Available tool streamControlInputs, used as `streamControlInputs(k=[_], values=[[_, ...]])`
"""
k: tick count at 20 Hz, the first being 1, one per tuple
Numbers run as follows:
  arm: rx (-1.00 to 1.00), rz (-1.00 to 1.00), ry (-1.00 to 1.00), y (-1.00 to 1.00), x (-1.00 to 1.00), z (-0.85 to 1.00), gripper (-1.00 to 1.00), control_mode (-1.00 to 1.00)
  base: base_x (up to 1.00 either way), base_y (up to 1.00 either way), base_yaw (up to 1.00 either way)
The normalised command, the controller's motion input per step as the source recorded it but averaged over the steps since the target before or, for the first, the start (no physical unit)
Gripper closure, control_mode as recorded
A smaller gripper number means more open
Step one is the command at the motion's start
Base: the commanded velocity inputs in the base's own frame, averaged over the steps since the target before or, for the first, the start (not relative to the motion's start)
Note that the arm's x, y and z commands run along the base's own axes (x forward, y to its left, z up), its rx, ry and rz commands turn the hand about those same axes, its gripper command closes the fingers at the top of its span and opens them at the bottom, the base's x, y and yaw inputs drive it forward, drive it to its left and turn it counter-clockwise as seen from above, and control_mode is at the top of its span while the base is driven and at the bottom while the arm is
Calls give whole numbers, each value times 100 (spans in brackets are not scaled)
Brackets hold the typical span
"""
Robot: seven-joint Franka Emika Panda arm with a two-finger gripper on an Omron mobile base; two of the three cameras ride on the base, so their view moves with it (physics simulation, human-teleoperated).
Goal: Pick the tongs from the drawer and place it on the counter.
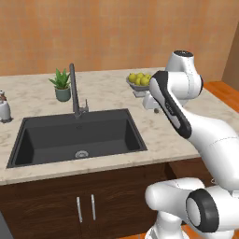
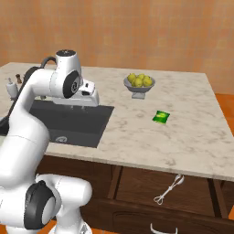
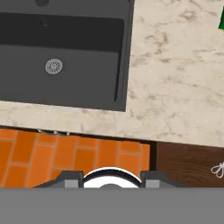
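Note:
The tongs (image 2: 169,189) lie in the open dark-brown drawer (image 2: 137,185), a thin silver utensil with its head toward the counter and its loops toward the drawer front. In the hand view the tongs (image 3: 217,169) just show at the right edge, inside the drawer (image 3: 183,162). My gripper (image 2: 78,108) hangs above the beige marbled counter (image 2: 183,132) at the sink's right rim, well left of the drawer. It points down, and its jaws stand apart with nothing between them. It also appears in the left base view as gripper (image 1: 156,111) and in the hand view as gripper (image 3: 109,178).
A black sink (image 1: 74,135) with a tall faucet (image 1: 73,91) is set into the counter. A bowl of yellow fruit (image 2: 139,84) stands at the back, and a green square (image 2: 161,117) lies in front of it. A potted plant (image 1: 61,85) and small bottles (image 1: 3,107) stand left.

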Motion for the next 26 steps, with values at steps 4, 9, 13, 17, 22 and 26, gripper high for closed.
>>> streamControlInputs(k=[4,9,13,17,22,26], values=[[0,0,2,-18,-50,-10,-100,-100,0,0,0],[0,0,5,-20,-75,-25,-100,-100,0,0,0],[0,-2,7,0,-32,-32,-100,-100,0,0,0],[0,0,3,0,-1,-1,-100,100,-18,17,-2],[0,0,0,0,0,0,-100,100,-53,94,-34],[0,0,0,0,0,0,-100,100,-28,46,-52]])
